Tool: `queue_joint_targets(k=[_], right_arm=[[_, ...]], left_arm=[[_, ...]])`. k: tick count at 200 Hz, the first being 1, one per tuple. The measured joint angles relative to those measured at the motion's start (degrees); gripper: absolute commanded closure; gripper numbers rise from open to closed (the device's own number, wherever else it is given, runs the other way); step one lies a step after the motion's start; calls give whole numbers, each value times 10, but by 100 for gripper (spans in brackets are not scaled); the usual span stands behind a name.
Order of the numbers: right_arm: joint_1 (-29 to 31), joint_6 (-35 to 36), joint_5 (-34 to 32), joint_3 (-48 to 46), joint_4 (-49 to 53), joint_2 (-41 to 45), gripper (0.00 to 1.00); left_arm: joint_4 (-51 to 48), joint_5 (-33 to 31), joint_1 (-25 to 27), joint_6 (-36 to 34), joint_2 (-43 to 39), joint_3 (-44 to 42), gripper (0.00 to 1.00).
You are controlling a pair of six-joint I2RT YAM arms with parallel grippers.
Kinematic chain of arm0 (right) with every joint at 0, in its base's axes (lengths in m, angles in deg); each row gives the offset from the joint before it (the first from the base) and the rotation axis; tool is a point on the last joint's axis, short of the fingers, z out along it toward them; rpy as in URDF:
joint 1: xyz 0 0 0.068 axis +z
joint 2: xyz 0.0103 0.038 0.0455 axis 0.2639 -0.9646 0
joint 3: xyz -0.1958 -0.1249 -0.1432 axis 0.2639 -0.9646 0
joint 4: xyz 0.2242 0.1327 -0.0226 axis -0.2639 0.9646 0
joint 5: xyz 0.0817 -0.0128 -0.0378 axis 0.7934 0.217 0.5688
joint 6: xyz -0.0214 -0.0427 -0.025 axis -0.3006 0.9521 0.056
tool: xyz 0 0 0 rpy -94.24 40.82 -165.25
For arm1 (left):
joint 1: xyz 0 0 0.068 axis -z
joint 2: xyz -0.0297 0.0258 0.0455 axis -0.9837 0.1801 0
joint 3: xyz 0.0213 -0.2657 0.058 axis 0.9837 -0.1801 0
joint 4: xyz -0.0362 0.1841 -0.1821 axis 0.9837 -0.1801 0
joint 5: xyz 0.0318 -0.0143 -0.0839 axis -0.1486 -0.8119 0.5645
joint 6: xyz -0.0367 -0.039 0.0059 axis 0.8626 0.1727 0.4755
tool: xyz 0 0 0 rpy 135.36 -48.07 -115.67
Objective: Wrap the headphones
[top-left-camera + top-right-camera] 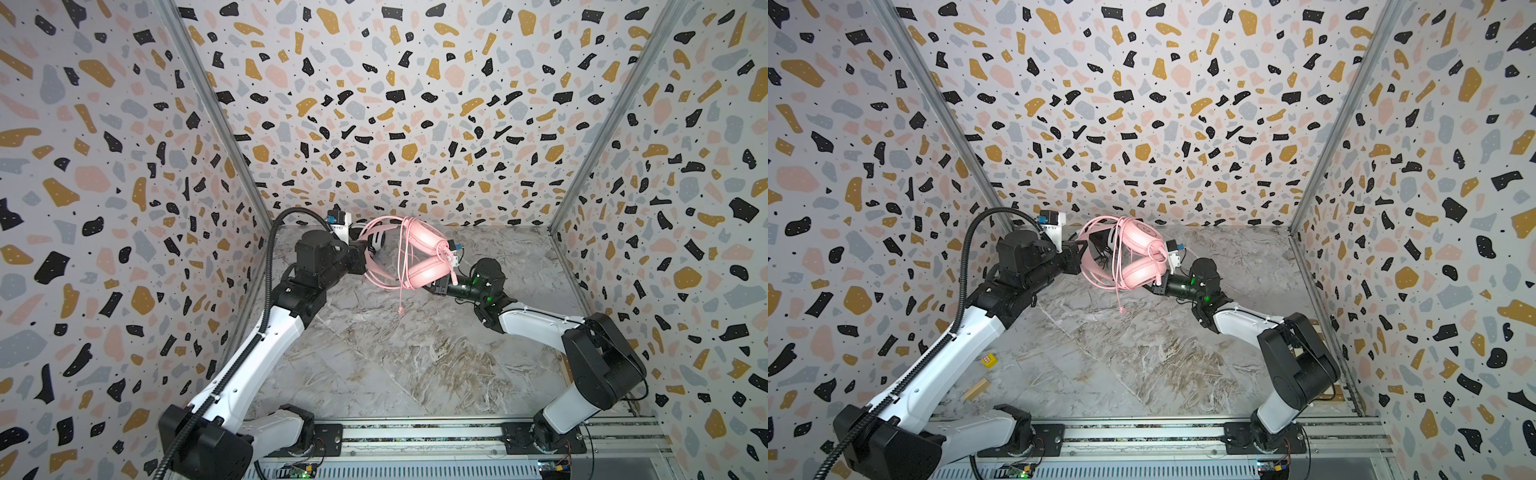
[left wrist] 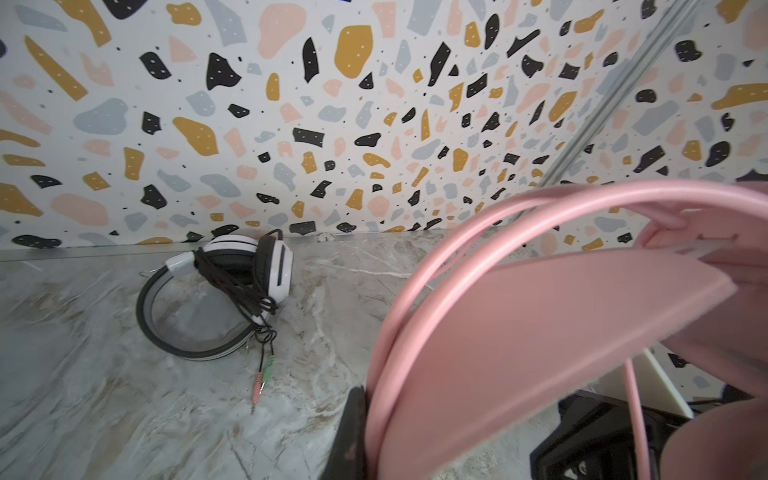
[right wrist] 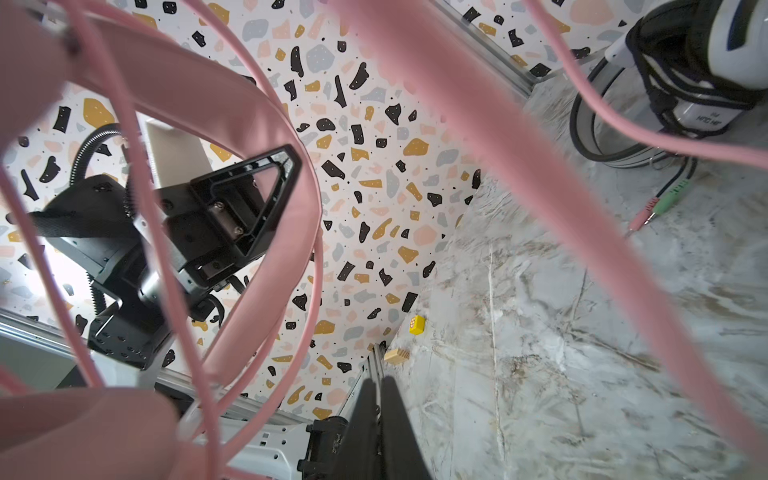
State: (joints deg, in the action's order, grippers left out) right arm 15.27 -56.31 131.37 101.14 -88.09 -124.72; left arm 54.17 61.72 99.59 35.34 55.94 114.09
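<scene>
Pink headset (image 1: 428,240) w/ cable (image 1: 400,297) loops over cups (image 1: 428,272), band (image 2: 540,332) clamped in left claw (image 1: 366,257); right claw (image 3: 378,382) shut, prob. empty

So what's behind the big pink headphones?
A white headset with black pads lies on the grey marble table, black cable wound round it. In both top views the pink headphones cover most of it.

White headset (image 3: 706,116): small print, roughly "HTC HP".
</scene>
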Motion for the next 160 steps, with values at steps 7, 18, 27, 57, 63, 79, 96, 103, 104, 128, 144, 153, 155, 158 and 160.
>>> queue_joint_targets(k=[7, 18, 27, 57, 63, 79, 96, 103, 104, 128, 144, 153, 155, 158, 160], right_arm=[[-9, 2, -3, -8, 2, 8, 89], [-26, 14, -10, -29, 12, 29, 84], [-38, 30, -13, -49, 25, 51, 79], [-41, 134, -31, -105, 62, 137, 56], [-30, 158, -33, -115, 66, 154, 51], [9, 222, -44, -125, 77, 186, 40], [54, 289, -66, -123, 82, 201, 29], [71, 309, -75, -120, 84, 202, 28], [75, 312, -76, -120, 85, 202, 27], [105, 362, -97, -93, 79, 175, 18], [115, 380, -113, -78, 60, 148, 16], [122, 387, -126, -75, 42, 134, 16], [123, 388, -129, -75, 40, 132, 16], [125, 391, -133, -75, 34, 127, 16], [126, 391, -137, -75, 31, 125, 16]], left_arm=[[-9, -8, -1, -4, 3, 8, 100], [-20, -21, 0, -9, 5, 20, 100], [-27, -28, 0, -14, 5, 30, 100], [-52, -45, 0, -22, 16, 70, 100], [-59, -46, 0, -22, 22, 82, 100], [-68, -49, 0, -21, 37, 106, 100], [-79, -50, 0, -19, 46, 121, 100], [-83, -50, 0, -19, 47, 123, 100], [-83, -50, 0, -19, 47, 123, 100], [-96, -49, 0, -17, 48, 125, 100], [-104, -46, 0, -14, 51, 127, 100], [-106, -44, 0, -12, 52, 128, 100], [-107, -44, 0, -11, 53, 128, 100], [-108, -43, 0, -9, 53, 128, 100], [-108, -42, 0, -9, 54, 128, 100]])
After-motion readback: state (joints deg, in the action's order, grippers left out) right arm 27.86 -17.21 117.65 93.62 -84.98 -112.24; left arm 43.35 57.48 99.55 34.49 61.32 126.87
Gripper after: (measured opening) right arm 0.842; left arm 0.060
